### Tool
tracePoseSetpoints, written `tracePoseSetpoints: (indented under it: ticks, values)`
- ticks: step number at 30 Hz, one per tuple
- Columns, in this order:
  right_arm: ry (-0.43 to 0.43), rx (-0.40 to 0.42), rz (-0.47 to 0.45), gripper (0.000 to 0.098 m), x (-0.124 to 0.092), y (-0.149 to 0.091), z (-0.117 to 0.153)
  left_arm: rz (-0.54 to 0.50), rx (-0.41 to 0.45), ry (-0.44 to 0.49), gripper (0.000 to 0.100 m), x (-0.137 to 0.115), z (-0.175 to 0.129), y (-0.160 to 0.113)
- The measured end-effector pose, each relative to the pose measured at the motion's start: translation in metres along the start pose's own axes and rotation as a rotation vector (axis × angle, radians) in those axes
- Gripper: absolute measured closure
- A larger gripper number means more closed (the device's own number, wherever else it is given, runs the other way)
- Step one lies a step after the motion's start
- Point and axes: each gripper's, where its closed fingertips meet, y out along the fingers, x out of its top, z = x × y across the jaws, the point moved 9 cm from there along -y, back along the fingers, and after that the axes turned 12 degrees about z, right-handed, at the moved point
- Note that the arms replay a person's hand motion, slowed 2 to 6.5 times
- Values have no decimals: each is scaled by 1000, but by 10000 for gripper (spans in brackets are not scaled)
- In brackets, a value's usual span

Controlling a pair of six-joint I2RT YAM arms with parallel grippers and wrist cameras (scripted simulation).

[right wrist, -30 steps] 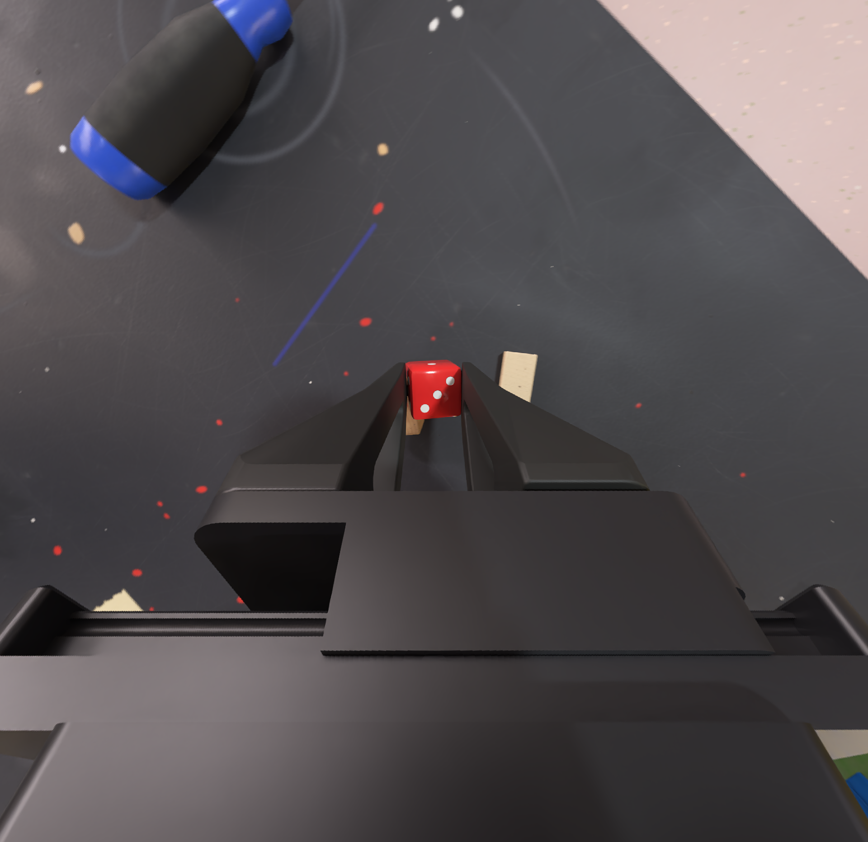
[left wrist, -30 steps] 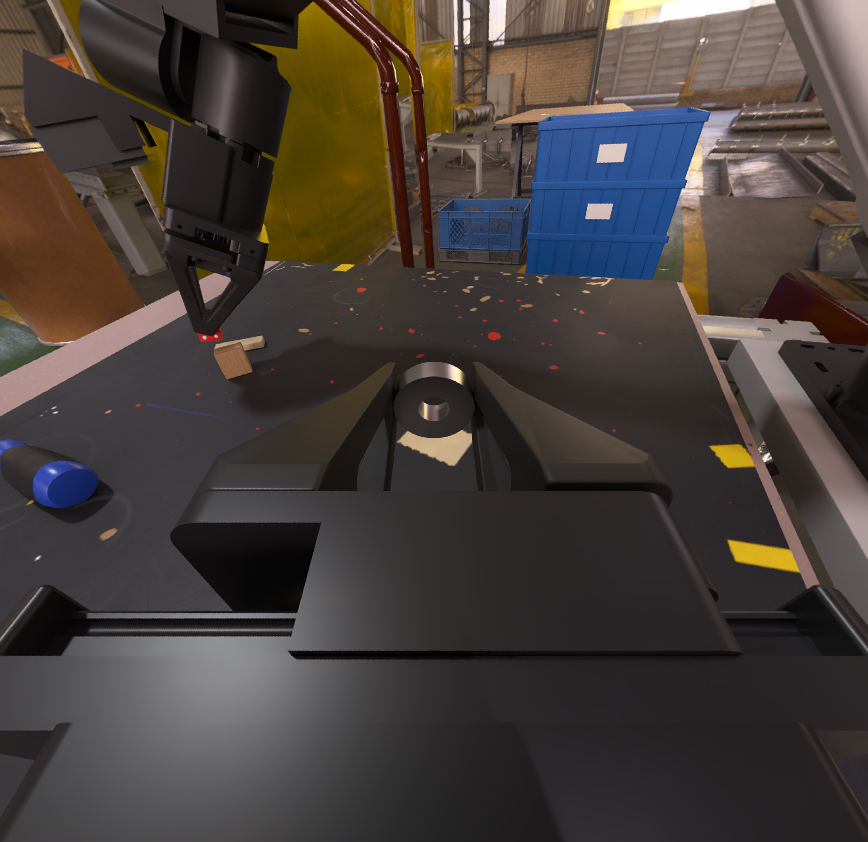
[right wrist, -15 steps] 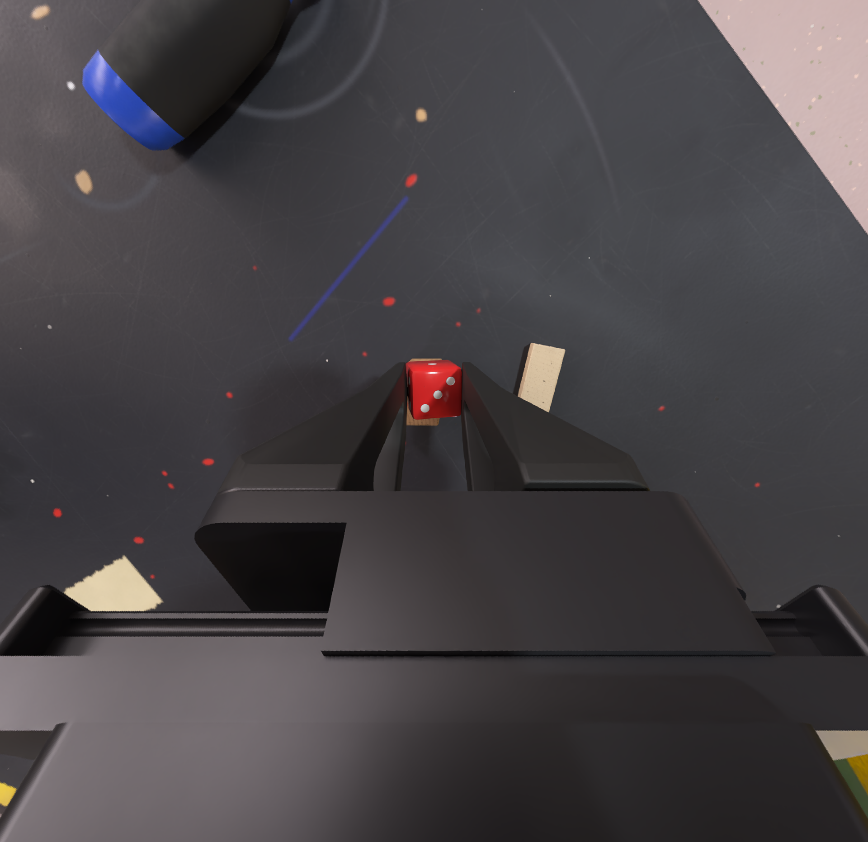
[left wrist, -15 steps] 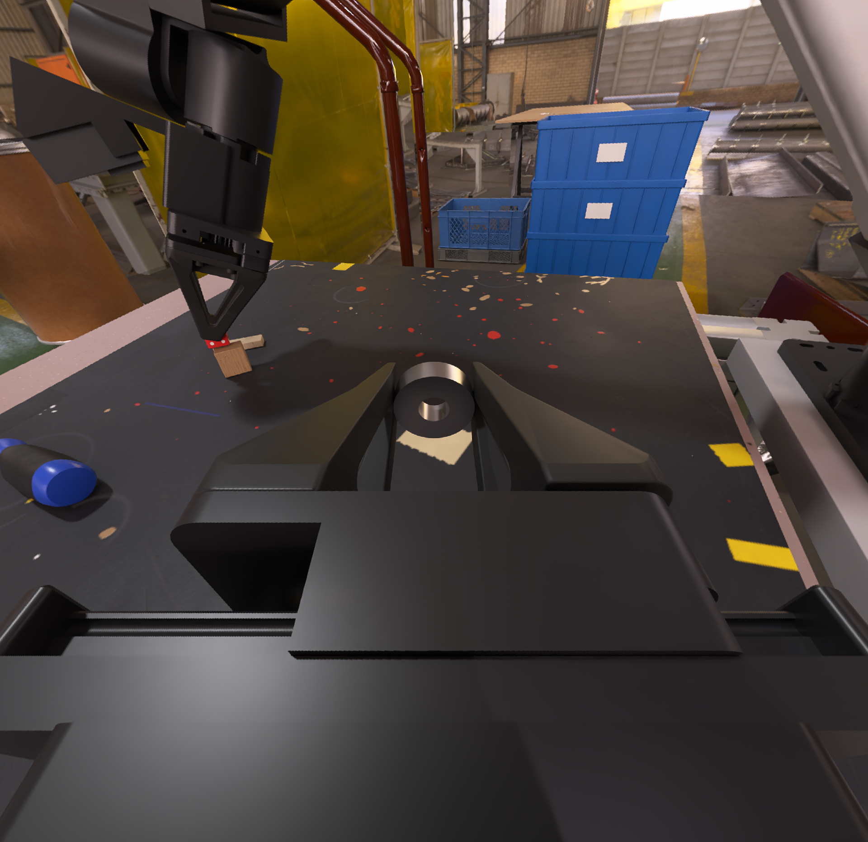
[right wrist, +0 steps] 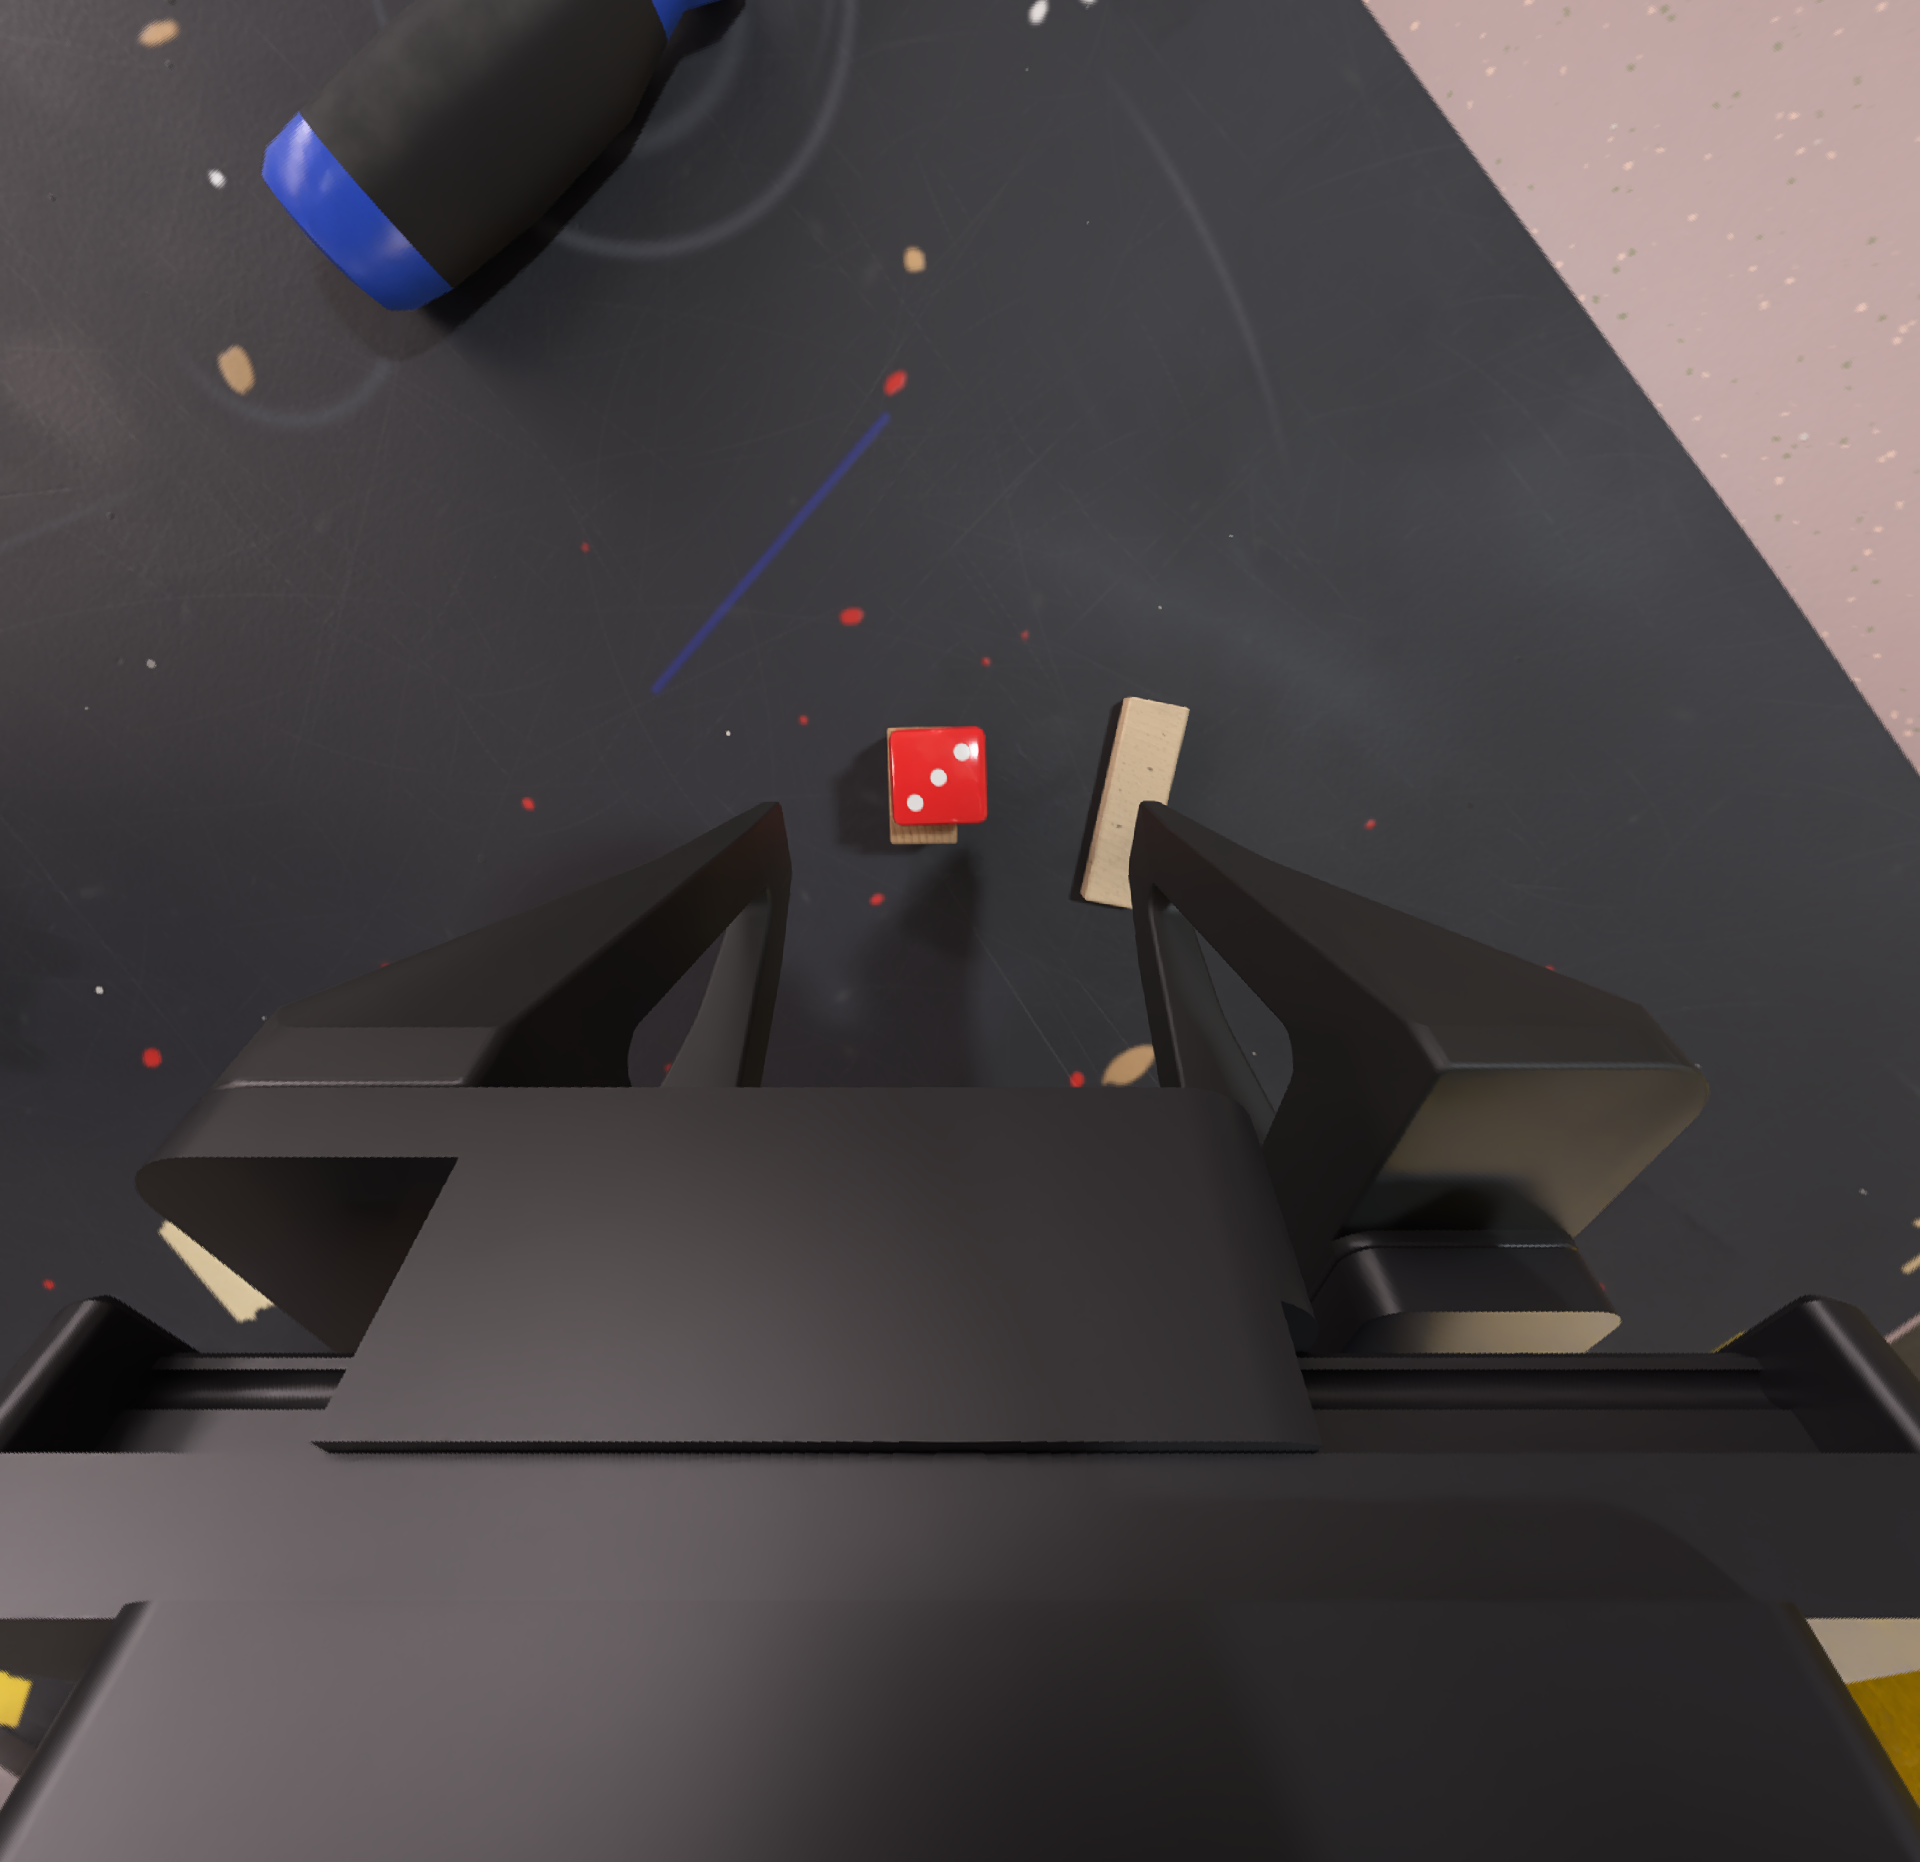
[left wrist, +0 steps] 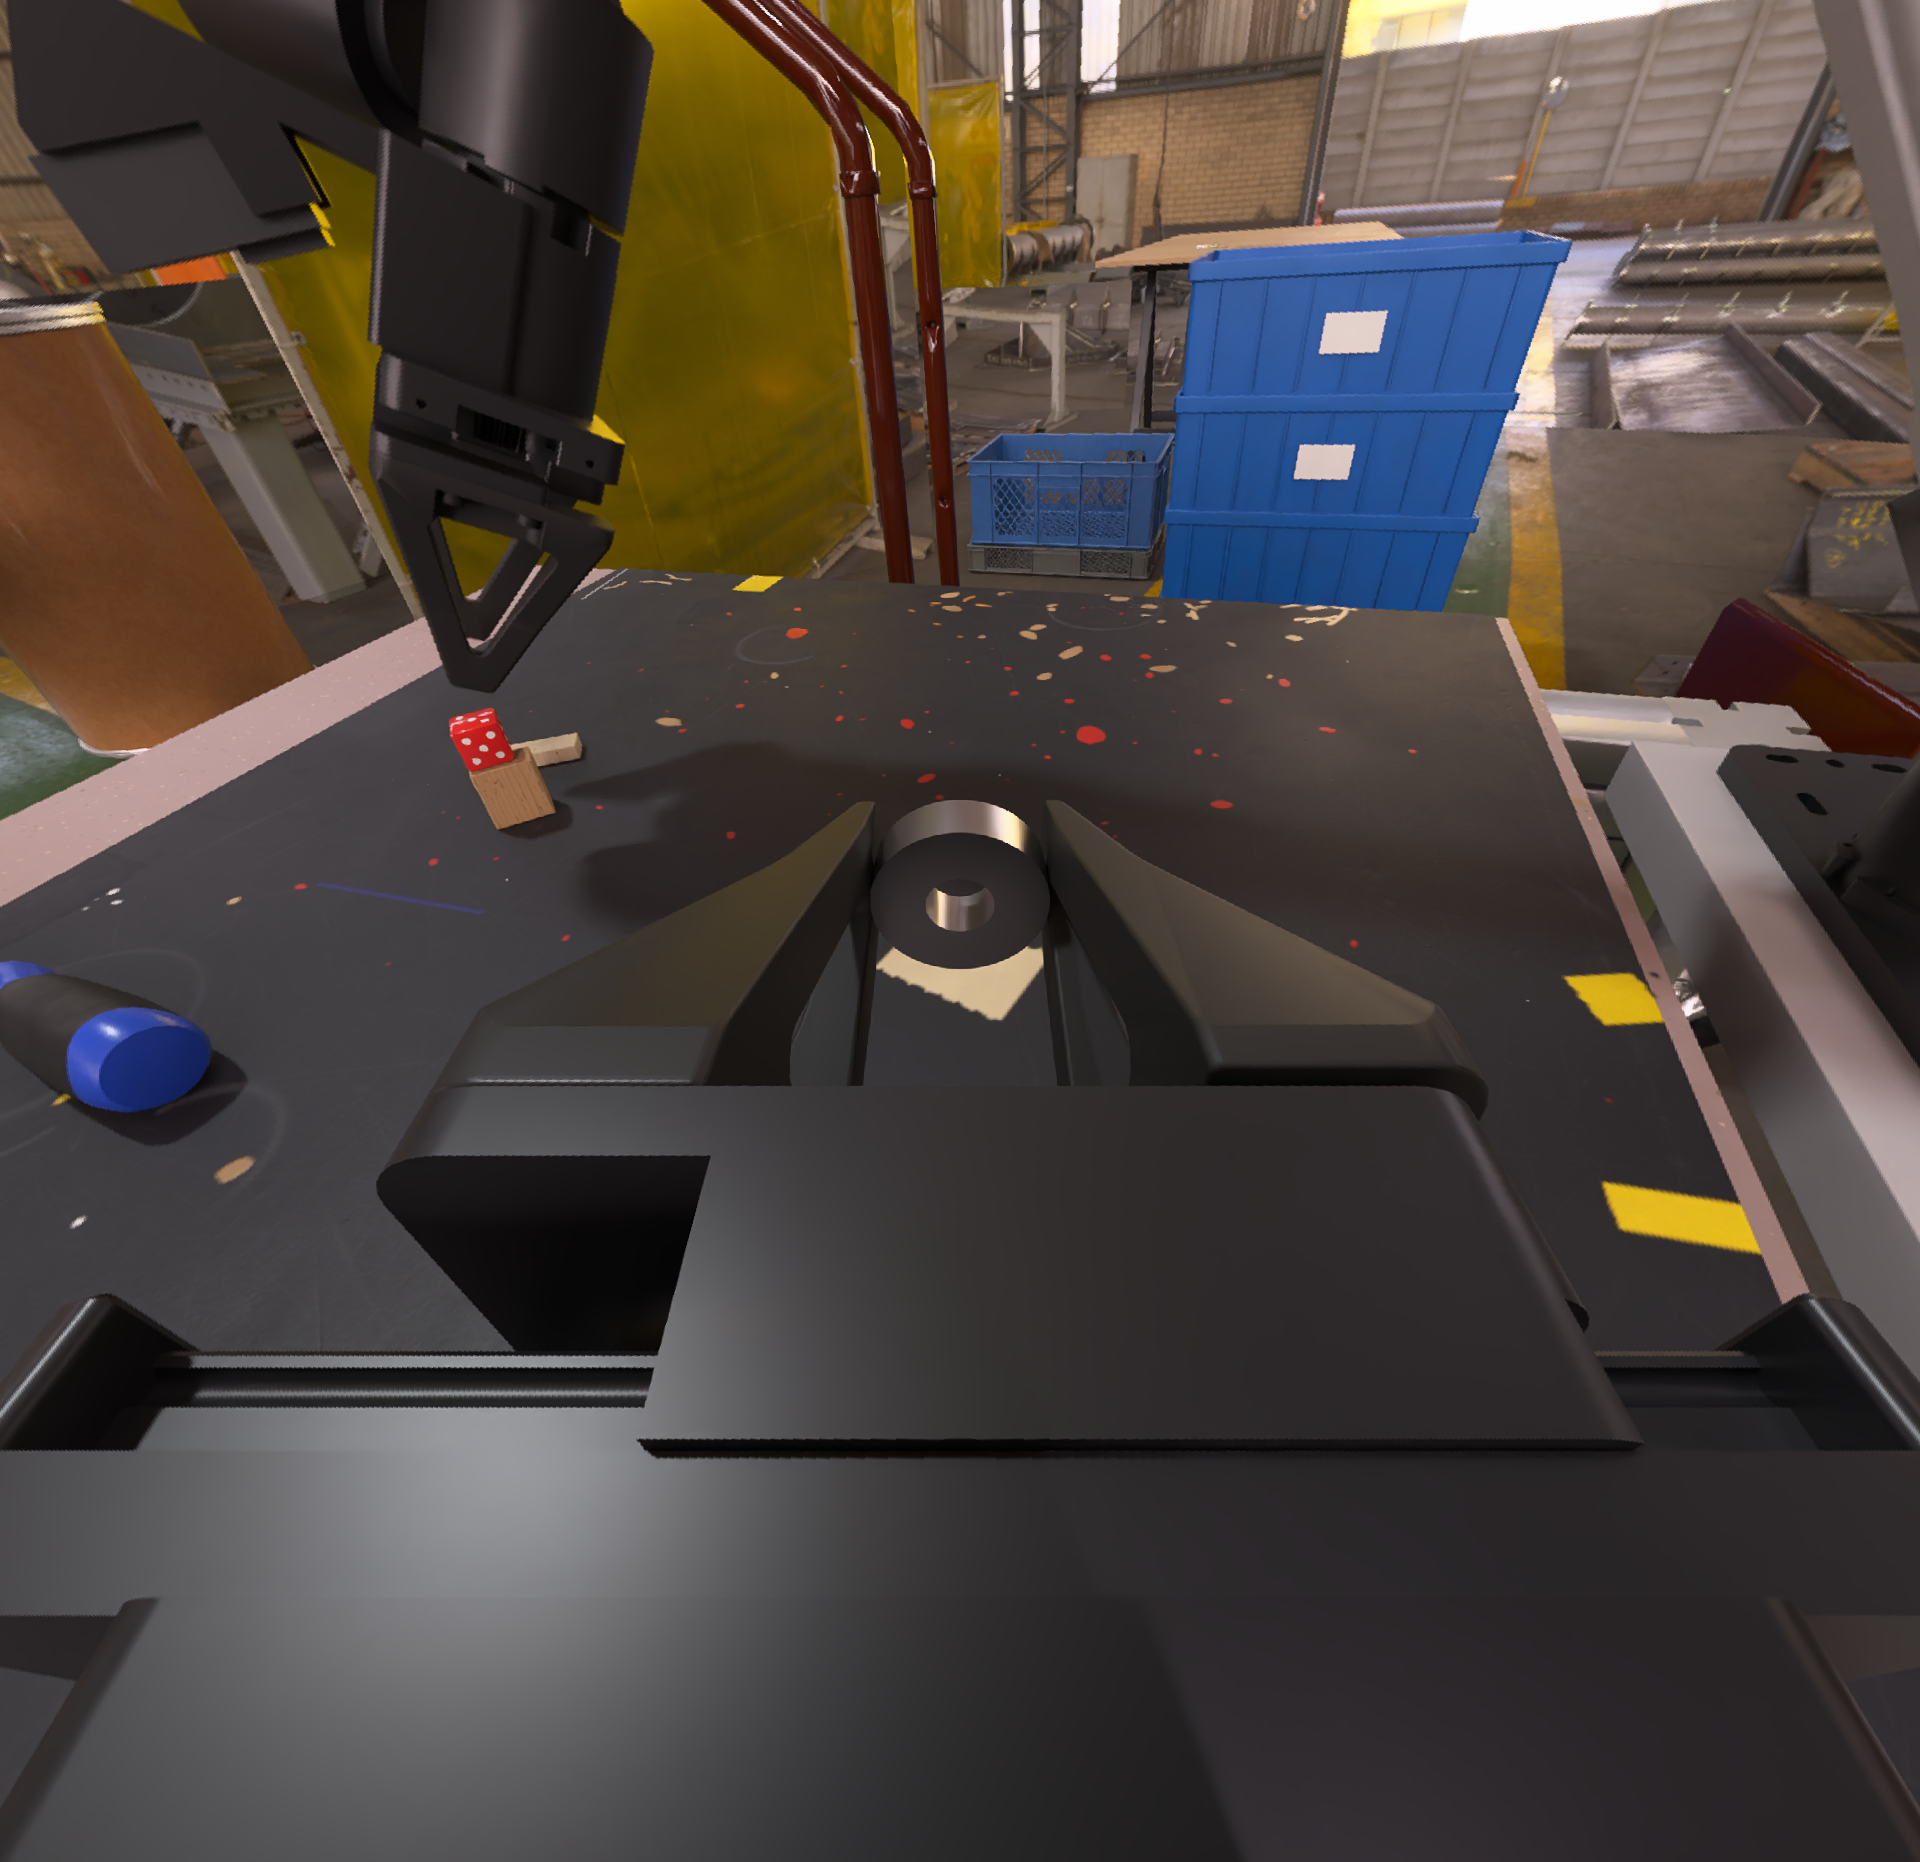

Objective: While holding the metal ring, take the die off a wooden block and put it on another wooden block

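Observation:
My left gripper (left wrist: 958,825) is shut on a metal ring (left wrist: 958,893) and holds it above the dark table. A red die (left wrist: 480,740) rests on top of a small upright wooden block (left wrist: 514,792) at the far left. A flat pale wooden block (left wrist: 556,748) lies just behind it. My right gripper (left wrist: 480,676) hangs open just above the die, not touching it. In the right wrist view the right gripper (right wrist: 956,810) is open, the die (right wrist: 937,775) lies below it on the block (right wrist: 923,832), and the flat block (right wrist: 1132,799) lies to the right.
A screwdriver with a black and blue handle (left wrist: 99,1043) lies at the left of the table; it also shows in the right wrist view (right wrist: 488,119). The table's pale edge (right wrist: 1714,254) runs along the right there. Blue crates (left wrist: 1340,420) stand beyond the table.
My right gripper brought the die down onto the upright block, opened and let it go, then rose a little. My left gripper has not moved.

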Motion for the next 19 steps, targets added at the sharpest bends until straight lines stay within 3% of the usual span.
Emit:
tracePoseSetpoints:
  ticks: [19]
  values:
    - [19,-34,-98,440,-30,-48,-22,-16,2,-10,741,7,2,-2]
